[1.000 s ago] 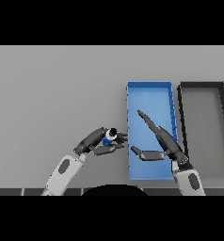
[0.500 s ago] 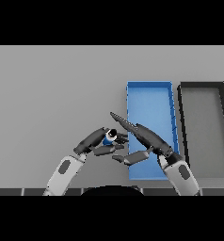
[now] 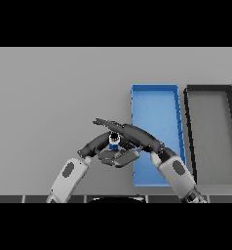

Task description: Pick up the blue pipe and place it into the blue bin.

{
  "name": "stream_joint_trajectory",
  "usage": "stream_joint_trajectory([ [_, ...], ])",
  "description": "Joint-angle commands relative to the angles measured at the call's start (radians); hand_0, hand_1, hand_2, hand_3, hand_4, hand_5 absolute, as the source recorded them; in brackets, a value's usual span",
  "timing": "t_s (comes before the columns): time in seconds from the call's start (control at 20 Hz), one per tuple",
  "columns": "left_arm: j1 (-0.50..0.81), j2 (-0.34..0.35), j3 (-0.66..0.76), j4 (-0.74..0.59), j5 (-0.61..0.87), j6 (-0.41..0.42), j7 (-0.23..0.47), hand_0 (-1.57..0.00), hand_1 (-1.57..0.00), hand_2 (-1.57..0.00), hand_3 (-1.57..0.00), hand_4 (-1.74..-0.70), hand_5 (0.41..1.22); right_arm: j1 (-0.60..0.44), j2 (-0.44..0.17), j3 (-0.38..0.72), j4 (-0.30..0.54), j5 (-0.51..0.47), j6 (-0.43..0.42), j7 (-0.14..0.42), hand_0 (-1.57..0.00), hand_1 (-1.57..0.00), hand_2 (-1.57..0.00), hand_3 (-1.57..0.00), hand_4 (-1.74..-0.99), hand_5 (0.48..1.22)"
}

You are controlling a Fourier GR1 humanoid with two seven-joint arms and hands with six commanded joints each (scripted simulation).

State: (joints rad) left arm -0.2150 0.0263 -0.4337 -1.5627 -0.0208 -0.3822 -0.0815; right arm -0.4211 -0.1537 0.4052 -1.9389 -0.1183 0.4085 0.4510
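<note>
— So, nearest us, what are the two hands doing?
— They meet just left of the blue bin (image 3: 154,105). The left hand (image 3: 99,145) has its fingers curled around the blue pipe (image 3: 114,142), holding it upright above the grey tabletop (image 3: 49,97). The right hand (image 3: 130,136) reaches over it, fingers straight, relaxed, beside the pipe.
— And farther back?
— The bin's blue floor, and a black bin (image 3: 210,127) just to its right.

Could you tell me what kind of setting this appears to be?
Probably a bare sorting workstation: a plain grey table with a blue bin and a black bin side by side, both hands at a small blue pipe.
</note>
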Motion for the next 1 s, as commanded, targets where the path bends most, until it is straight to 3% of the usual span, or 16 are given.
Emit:
stream_joint_trajectory([
  [0.0,0.007,0.004,0.003,-0.006,-0.004,0.003,0.016,-1.57,-1.57,-1.57,-1.57,-1.51,1.221,-0.022,0.012,0.002,0.021,-0.004,0.004,0.010,-0.17,-0.24,-0.25,-0.14,-1.255,0.519],
  [0.05,0.002,-0.002,0.011,-0.001,-0.003,0.006,0.045,-1.57,-1.57,-1.54,-1.30,-1.56,1.221,-0.016,0.014,0.007,0.031,0.002,0.010,-0.006,-0.40,-0.44,-0.43,-0.31,-1.303,0.520],
  [0.1,0.006,-0.011,0.011,-0.001,0.001,0.007,0.064,-1.57,-1.57,-1.53,-1.14,-1.60,1.221,-0.034,0.027,0.013,0.054,0.020,0.003,-0.010,-0.63,-0.65,-0.66,-0.50,-1.383,0.523],
  [0.25,0.007,-0.012,0.014,-0.001,-0.009,-0.003,0.042,-1.57,-1.57,-1.55,-1.23,-1.67,1.221,-0.034,0.030,0.004,0.069,0.000,0.017,-0.046,-1.09,-1.10,-1.10,-0.90,-1.537,0.600],
  [0.35,-0.008,-0.024,0.020,0.003,-0.013,-0.008,0.042,-1.57,-1.57,-1.56,-1.31,-1.69,1.221,-0.037,0.067,0.009,0.079,-0.013,-0.008,-0.061,-1.26,-1.27,-1.27,-1.14,-1.495,0.781],
  [0.45,-0.003,-0.033,0.023,0.003,-0.026,-0.008,0.042,-1.57,-1.57,-1.56,-1.32,-1.71,1.221,-0.019,0.070,0.019,0.084,0.017,-0.012,-0.125,-1.37,-1.38,-1.38,-1.29,-1.475,0.940],
  [0.6,0.005,-0.047,0.023,-0.004,-0.040,-0.015,0.037,-1.57,-1.57,-1.55,-1.40,-1.73,1.221,-0.010,0.058,0.025,0.066,0.044,0.005,-0.161,-1.47,-1.47,-1.47,-1.43,-1.481,1.077],
  [0.9,0.001,-0.052,0.044,-0.011,-0.049,-0.012,0.032,-1.57,-1.57,-1.56,-1.43,-1.73,1.221,0.015,0.140,0.011,0.058,0.006,-0.008,-0.084,-1.54,-1.55,-1.55,-1.53,-1.494,1.183],
  [0.95,0.012,-0.046,0.042,-0.013,-0.056,-0.018,0.017,-1.57,-1.57,-1.57,-1.26,-1.73,1.221,0.037,0.139,0.010,0.049,0.009,-0.004,-0.097,-1.55,-1.55,-1.55,-1.54,-1.495,1.191],
])
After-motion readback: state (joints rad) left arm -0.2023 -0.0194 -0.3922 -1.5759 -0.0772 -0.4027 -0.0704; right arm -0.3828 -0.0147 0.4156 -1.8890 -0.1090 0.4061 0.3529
